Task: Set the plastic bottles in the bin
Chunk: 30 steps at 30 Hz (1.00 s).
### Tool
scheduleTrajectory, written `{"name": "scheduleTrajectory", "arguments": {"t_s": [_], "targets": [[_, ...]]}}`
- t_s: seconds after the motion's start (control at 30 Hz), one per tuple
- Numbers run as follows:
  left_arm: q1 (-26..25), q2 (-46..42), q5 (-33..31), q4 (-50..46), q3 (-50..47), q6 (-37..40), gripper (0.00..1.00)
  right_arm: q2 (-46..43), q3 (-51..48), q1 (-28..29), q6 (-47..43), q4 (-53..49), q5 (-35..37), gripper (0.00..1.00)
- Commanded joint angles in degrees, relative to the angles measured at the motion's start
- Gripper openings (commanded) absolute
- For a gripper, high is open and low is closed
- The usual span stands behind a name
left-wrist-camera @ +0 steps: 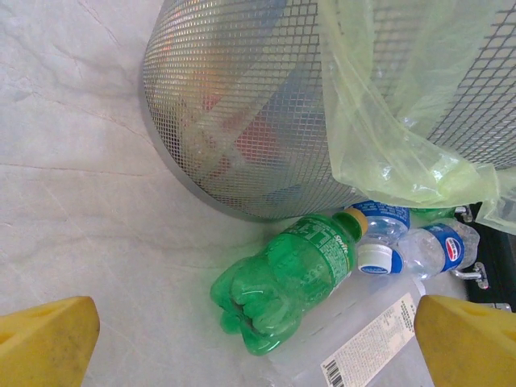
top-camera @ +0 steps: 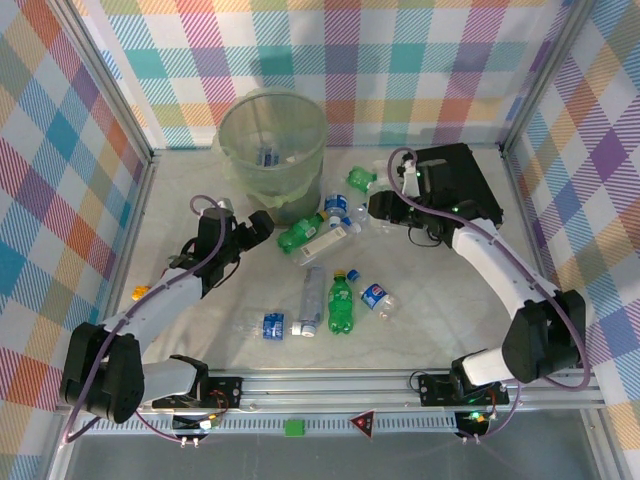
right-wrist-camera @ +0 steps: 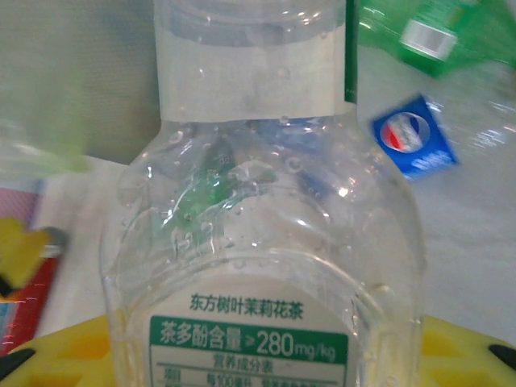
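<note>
We log: round grey wire-mesh bin (top-camera: 300,175), far centre; left gripper (top-camera: 265,228), jaws spread, facing green plastic bottle (left-wrist-camera: 286,278) (just beside bin); right gripper (top-camera: 378,205) grasping clear white-labelled plastic bottle (right-wrist-camera: 266,266).

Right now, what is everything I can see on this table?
Bin: one, grey wire mesh with pale green bag, far left of centre, bottle inside.
Green bottles: at least three, lying mid-table.
Clear bottles: several, blue caps or labels, scattered among the green ones.
Black case: one, far right.
Left arm's fingers: two, yellow, open, facing the bin's foot.
Right arm's fingers: two, yellow, either side of a clear tea bottle.
</note>
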Motion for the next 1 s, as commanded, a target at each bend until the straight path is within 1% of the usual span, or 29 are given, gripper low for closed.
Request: {"name": "scheduleTrajectory", "arguments": {"t_s": [0.0,0.13,0.23,0.53,0.63,0.83,0.97], "targets": [[-0.2,-1.8,-1.0,0.5,-1.5,1.0,1.0,-2.1,3.4,2.4,6.0,9.7,-6.3,0.49],[-0.2,-2.2,-0.3,0.8,-2.3,1.1,1.0,-0.6,7.8,6.7,7.2,15.1,-6.7,0.48],[-0.2,-3.0,-0.4,0.7,-2.9,1.4,1.0,2.5,11.8,10.0,6.9,18.8,-6.3,0.48],[0.6,-7.6,-2.2,-2.2,-4.3,2.7,1.0,17.2,29.6,15.0,5.8,21.0,-6.6,0.48],[0.9,-8.5,-2.1,-3.6,-4.4,2.8,1.0,22.7,36.5,15.7,5.5,19.6,-5.7,0.49],[1.1,-11.1,-0.3,-5.8,-5.8,3.2,1.0,32.8,50.7,16.2,2.7,12.4,-2.2,0.49],[1.2,-13.8,-0.3,-7.6,-6.7,3.9,1.0,40.3,61.5,16.4,0.1,4.9,1.1,0.5]]}}
